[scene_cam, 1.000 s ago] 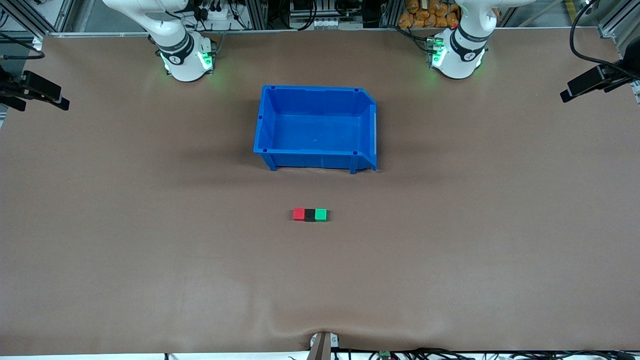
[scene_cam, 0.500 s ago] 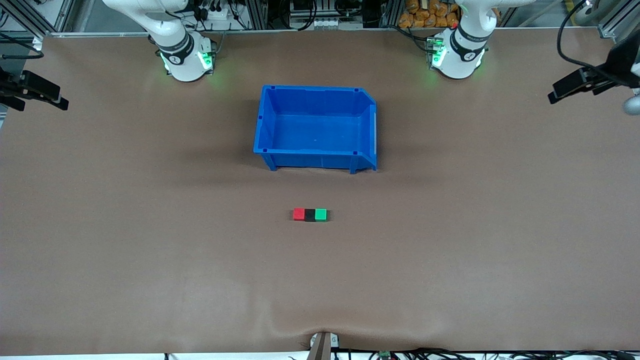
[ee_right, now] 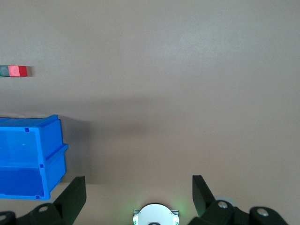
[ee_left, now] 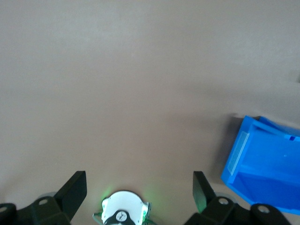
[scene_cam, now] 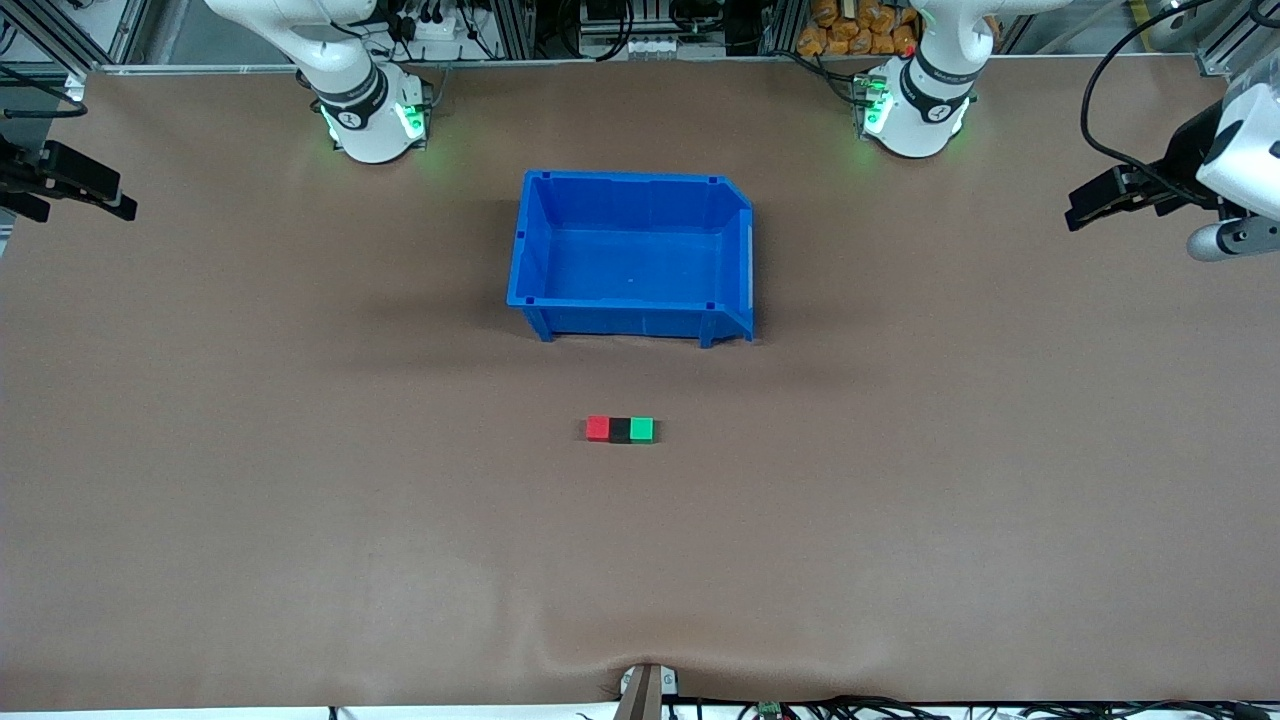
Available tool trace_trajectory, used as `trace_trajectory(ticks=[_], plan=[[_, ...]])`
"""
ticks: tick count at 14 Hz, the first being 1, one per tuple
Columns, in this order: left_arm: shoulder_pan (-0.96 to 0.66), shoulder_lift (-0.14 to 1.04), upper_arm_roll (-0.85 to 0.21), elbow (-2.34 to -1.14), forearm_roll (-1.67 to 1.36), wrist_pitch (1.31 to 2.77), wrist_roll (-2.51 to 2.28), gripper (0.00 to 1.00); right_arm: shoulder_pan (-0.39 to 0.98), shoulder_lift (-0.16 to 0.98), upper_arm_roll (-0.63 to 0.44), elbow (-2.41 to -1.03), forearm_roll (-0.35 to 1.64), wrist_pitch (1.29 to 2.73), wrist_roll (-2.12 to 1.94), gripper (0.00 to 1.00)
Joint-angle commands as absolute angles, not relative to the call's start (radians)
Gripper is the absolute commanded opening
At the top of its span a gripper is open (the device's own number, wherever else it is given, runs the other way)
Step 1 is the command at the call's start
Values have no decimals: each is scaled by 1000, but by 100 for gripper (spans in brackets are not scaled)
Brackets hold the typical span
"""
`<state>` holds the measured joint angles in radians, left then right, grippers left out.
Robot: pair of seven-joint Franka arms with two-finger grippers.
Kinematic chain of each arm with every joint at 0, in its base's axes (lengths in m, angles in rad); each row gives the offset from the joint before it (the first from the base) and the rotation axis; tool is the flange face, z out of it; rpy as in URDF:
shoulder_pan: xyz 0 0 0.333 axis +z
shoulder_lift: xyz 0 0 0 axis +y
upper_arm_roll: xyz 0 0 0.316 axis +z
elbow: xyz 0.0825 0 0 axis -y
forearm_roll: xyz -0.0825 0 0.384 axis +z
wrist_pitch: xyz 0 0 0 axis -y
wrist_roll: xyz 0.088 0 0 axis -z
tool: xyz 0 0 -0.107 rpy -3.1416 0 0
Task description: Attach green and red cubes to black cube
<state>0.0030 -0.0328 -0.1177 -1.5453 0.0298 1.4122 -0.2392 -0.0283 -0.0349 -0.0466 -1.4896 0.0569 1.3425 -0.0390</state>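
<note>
You see table (scene_cam: 300, 500), blue bin (scene_cam: 530, 250) empty. Red cube (scene_cam: 597, 428), black cube (scene_cam: 620, 430), green cube (scene_cam: 642, 429) touching in row, nearer camera than bin: attachment looks done. Left gripper (ee_left: 138, 187), right gripper (ee_right: 136, 190) wide, empty, at table ends.

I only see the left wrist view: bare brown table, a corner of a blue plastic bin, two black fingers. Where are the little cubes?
Observer: On the brown table, nearer the front camera than the blue plastic bin. The small red cube, matte black cube and green cube form one touching row, black in the middle.
Visitor: Which end is red?
Observer: Toward the right arm's end; green is toward the left arm's.
Visitor: Is a gripper holding them?
Observer: No. The right gripper hangs open over the table's right-arm end, the left gripper over its own end.
</note>
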Motion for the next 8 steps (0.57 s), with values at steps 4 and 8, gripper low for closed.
trace_trajectory(ticks=[4,8], plan=[[15,-58,-132,-1540,43,1422,-155,100,-31,-29,-41,-1474,52,1338,-28,100],[21,-52,-124,-1503,40,1425,-114,100,-32,-29,-41,-1474,52,1338,-28,100]])
